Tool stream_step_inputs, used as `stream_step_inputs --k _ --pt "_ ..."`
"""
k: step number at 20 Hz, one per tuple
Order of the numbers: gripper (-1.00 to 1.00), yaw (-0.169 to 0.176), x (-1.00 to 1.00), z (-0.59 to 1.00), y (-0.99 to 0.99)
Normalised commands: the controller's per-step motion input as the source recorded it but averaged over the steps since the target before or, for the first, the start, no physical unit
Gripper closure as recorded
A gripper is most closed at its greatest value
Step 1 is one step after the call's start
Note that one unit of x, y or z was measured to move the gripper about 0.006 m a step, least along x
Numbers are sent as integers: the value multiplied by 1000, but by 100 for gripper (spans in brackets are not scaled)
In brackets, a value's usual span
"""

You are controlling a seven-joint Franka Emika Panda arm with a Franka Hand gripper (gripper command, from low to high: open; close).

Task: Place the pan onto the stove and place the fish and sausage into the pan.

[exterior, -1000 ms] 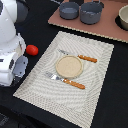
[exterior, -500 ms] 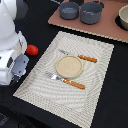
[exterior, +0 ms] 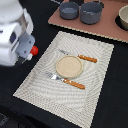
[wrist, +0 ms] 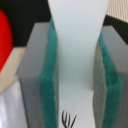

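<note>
Placemat (exterior: 95, 75): pale woven cloth, ribbed. Stove (exterior: 107, 29): matt pinkish board. Pan (exterior: 69, 10): dull grey. Fish (wrist: 77, 60): smooth white plastic. Finger pads (wrist: 50, 70): rough green foam.

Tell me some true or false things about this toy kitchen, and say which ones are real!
1. The tool is squeezing the white fish. True.
2. The pan sits on the stove. True.
3. The red sausage is inside the pan. False: it lies beside the placemat, next to the robot.
4. A round plate sits on the placemat with a fork beside it. True.
5. The grey pot stands on the placemat. False: it stands on the stove beside the pan.
</note>
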Motion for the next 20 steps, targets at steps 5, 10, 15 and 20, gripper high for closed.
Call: stream_step_inputs --k 5,10,15,20 --pt "100 0 67 243 999" --pt "100 0 16 67 1000" --pt "100 0 0 75 997" --pt "100 0 0 53 983"
